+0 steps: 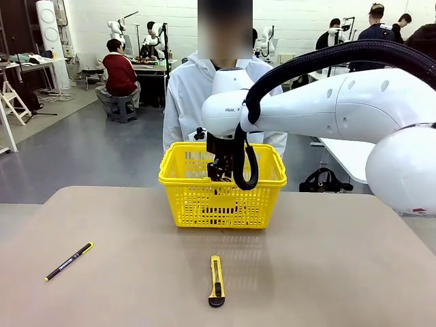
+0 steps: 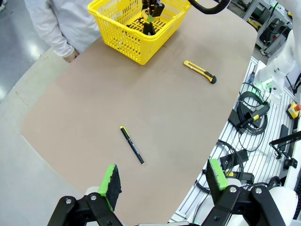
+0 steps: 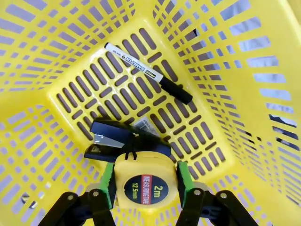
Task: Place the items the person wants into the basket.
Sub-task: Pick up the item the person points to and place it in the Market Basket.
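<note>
The tape measure [image 3: 144, 182] sits between the right pincer's [image 3: 145, 184] green pads, low inside the basket [image 3: 221, 61], just above a dark blue stapler [image 3: 123, 137] on the basket floor. Whether the pads grip it or have just let go, I cannot tell. It looks compact, rigid and fairly weighty, with smooth rounded sides best clamped across the flat faces. The marker [image 3: 146, 72] lies on the far floor, light and prone to roll. The left wrist view adds the left pincer [image 2: 162, 181] spread wide over the surface [image 2: 80, 117], with a black pen [image 2: 132, 145] and utility knife [image 2: 200, 72]; the front view adds the person [image 1: 187, 88] behind the basket.
</note>
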Action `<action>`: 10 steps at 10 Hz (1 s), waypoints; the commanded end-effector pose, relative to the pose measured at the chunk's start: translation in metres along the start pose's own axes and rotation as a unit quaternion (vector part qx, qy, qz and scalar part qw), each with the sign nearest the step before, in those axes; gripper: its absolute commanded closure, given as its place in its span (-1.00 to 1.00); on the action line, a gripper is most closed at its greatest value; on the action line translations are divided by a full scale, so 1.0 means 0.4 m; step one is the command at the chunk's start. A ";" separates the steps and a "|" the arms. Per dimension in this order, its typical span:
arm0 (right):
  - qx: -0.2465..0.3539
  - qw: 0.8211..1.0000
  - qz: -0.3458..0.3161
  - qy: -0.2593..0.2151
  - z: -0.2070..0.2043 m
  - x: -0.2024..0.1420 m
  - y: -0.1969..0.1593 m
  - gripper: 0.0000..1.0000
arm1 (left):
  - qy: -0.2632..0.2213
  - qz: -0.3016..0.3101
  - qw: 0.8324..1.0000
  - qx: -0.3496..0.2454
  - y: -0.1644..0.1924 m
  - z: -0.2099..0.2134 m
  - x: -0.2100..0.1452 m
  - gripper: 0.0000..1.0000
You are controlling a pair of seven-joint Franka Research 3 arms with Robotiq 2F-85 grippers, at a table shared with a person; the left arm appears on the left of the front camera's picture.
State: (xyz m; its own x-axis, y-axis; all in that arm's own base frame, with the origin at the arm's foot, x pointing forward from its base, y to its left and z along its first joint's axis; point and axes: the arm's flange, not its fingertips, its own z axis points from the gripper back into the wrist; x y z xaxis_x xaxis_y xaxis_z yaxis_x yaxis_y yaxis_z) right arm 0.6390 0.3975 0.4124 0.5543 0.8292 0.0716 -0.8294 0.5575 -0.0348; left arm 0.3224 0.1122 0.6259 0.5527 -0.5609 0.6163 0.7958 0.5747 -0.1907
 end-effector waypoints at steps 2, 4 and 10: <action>0.018 1.000 0.016 -0.004 0.021 0.038 -0.015 -1.00 | -0.009 -0.010 1.000 -0.006 -0.001 0.002 -0.006 -0.88; 0.020 1.000 0.016 -0.003 0.022 0.037 -0.017 -1.00 | -0.009 -0.010 1.000 -0.006 -0.001 0.002 -0.006 -0.88; -0.013 0.996 -0.054 -0.071 0.258 -0.357 0.121 -1.00 | -0.009 -0.010 1.000 -0.006 -0.001 0.002 -0.006 -0.88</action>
State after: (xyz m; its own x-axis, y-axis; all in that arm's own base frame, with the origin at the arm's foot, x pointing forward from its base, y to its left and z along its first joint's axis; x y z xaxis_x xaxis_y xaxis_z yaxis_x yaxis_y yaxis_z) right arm 0.5947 0.3661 0.4999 0.5743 0.8041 0.1535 -0.8080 0.5869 -0.0513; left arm 0.3224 0.1123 0.6257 0.5531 -0.5608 0.6162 0.7957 0.5748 -0.1911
